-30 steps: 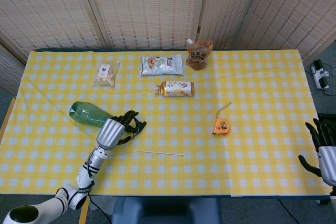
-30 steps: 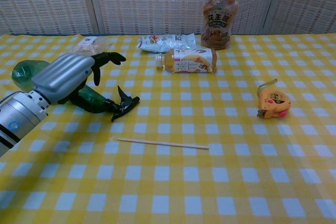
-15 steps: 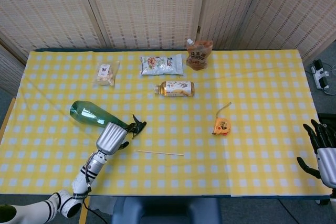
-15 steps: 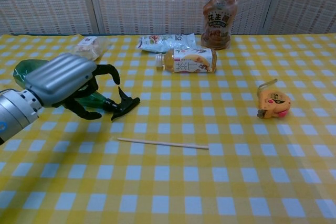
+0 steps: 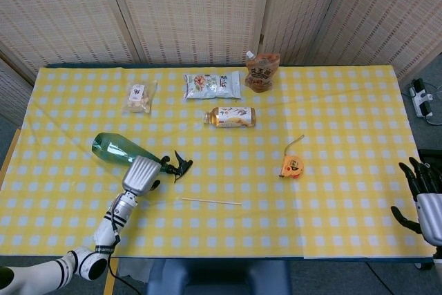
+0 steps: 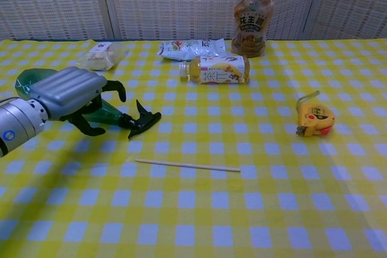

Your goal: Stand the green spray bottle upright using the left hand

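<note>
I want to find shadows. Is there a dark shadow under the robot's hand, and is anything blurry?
Chest view: a soft grey shadow lies on the tablecloth under the left hand; the near edge looks slightly soft. Head view: even light, faint shadows, sharp throughout.

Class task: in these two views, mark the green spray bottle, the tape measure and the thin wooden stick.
green spray bottle [image 5: 114, 148], head view, on its green body.
tape measure [image 6: 315, 118], chest view, on its orange case.
wooden stick [image 6: 187, 165], chest view, at mid-length.

The green spray bottle [image 5: 123, 150] is lying on its side on the checked table [image 5: 331, 191], the left hand [image 5: 141, 173] curling over its neck; the right hand [image 5: 423, 195] is hanging open off the table's corner.
</note>
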Tool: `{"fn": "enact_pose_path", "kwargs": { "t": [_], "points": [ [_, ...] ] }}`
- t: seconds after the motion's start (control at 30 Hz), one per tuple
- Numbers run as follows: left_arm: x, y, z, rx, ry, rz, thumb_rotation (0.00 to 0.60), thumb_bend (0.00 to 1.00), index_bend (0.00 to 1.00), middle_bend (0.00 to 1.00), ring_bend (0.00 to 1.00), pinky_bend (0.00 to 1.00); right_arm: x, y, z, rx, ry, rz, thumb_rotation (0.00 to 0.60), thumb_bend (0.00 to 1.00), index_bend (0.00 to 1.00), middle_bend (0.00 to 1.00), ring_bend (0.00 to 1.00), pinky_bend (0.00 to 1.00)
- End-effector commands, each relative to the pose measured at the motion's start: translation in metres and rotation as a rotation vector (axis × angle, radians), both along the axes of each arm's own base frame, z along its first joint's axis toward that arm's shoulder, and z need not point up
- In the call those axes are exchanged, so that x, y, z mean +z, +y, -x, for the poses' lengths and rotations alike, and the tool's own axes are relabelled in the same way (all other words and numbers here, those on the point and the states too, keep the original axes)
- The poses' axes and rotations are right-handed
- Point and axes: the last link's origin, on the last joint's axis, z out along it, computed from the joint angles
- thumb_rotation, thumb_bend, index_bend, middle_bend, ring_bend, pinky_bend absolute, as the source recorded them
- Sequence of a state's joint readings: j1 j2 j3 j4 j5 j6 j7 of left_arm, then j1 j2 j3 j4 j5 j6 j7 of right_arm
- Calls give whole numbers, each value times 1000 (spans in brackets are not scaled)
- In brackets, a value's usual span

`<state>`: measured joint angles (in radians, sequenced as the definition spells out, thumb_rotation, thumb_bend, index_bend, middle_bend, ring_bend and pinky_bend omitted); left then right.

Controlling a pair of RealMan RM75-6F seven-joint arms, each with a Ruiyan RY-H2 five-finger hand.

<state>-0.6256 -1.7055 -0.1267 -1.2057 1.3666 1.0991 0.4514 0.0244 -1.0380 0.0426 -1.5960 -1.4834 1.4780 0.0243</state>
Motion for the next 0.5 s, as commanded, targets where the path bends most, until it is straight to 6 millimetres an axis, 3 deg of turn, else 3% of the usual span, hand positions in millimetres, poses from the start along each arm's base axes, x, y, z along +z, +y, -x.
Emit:
{"fn": "enact_pose_path", "kwargs": {
  "t": [0.03,0.5],
  "points": [
    [0,4,2,17,14,12,600,331,360,1000,1000,1000,-1,-1,1,-5,3,-7,600,308,0,0,0,0],
    [-6,20,-4,21,45,63,600,343,389,1000,1000,1000,-5,-5,3,-29,14,-18,600,308,0,0,0,0]
  ]
}}
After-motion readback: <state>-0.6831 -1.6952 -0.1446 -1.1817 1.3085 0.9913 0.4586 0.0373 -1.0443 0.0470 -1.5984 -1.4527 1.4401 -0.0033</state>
